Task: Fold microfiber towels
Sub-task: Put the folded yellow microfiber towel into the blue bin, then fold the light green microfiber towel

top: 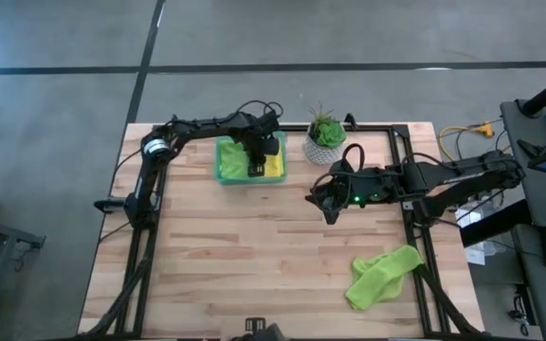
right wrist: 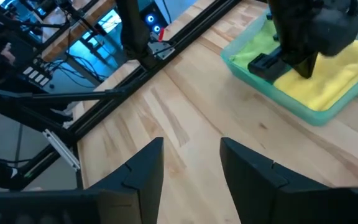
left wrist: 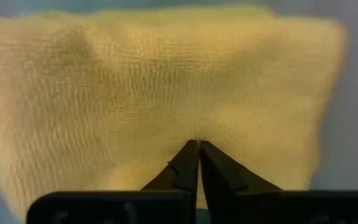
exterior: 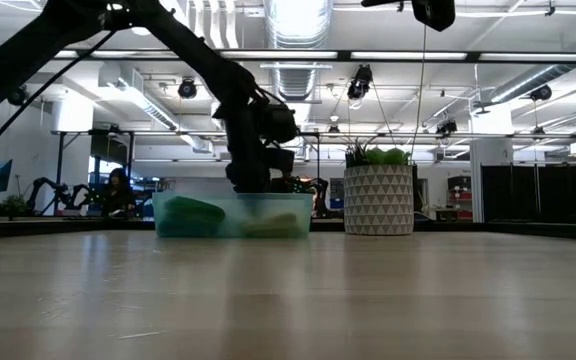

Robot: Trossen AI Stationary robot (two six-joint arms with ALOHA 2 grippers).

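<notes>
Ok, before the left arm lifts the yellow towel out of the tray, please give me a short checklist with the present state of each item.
1. Left pincer closed on the yellow towel: ok, tips pinch the cloth.
2. Grip takes only the yellow towel, not the green towel in the tray beside it: cannot tell.
3. Green tray flat on the table: ok.
4. Right pincer open, empty, away from the tray: ok.
5. Potted plant stands apart from the tray: ok.
6. Loose lime green towel on the table away from mid-table: ok.
</notes>
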